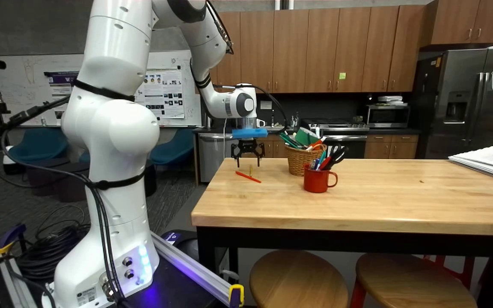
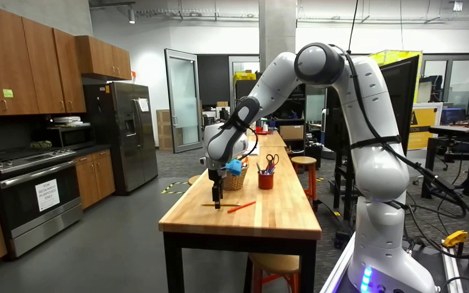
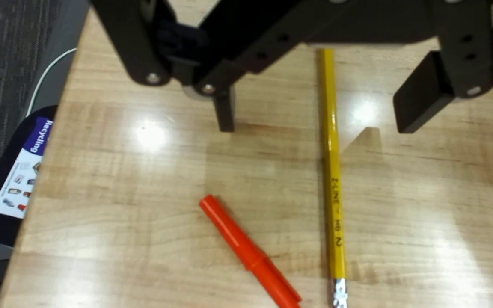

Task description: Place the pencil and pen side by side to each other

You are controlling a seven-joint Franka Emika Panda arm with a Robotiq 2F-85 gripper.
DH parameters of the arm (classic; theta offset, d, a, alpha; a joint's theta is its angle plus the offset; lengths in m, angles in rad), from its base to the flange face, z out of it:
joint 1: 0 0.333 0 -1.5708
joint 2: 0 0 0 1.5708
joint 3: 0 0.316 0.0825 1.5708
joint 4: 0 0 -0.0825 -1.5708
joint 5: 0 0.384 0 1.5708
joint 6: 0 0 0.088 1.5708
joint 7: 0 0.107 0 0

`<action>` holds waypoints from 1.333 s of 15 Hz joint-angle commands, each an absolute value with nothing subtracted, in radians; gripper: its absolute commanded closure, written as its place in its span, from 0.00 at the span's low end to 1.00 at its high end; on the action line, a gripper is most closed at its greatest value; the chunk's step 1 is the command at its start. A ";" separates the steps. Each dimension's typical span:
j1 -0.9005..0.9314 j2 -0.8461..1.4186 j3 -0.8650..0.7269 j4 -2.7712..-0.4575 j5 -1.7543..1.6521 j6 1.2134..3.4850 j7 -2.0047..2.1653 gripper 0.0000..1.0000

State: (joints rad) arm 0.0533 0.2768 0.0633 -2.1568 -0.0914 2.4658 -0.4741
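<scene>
From here I see the gripper (image 3: 316,128) with its fingers (image 3: 225,113) spread wide and nothing clamped. The pencil (image 3: 333,171) lies right between them, its long axis running across the line along which they would close. That should suit a plain squeeze; I'd guess the pencil gets lifted first. The pen (image 3: 248,254) lies outside that gap, to the left in the wrist view, slanting toward the pencil rather than alongside it; their near ends run out of sight there, so I can't tell whether they touch. The pencil is glossy yellow, with a metal band. The pen is smooth red plastic, seemingly round, and might roll if nudged. Both rest on a pale wooden table (image 1: 379,196), in an exterior view left of a woven basket (image 1: 296,161) and a red mug (image 1: 316,182).
</scene>
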 commanded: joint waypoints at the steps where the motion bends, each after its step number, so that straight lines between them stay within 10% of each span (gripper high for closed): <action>1: 0.031 0.298 0.082 -2.125 -0.104 2.438 -0.499 0.37; 9: 0.029 0.304 0.090 -2.118 -0.102 2.426 -0.510 0.98; 20: 0.012 0.262 0.095 -2.126 -0.091 2.431 -0.520 0.98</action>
State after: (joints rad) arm 0.0335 0.2932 0.0838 -2.1241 -0.0912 2.4373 -0.5042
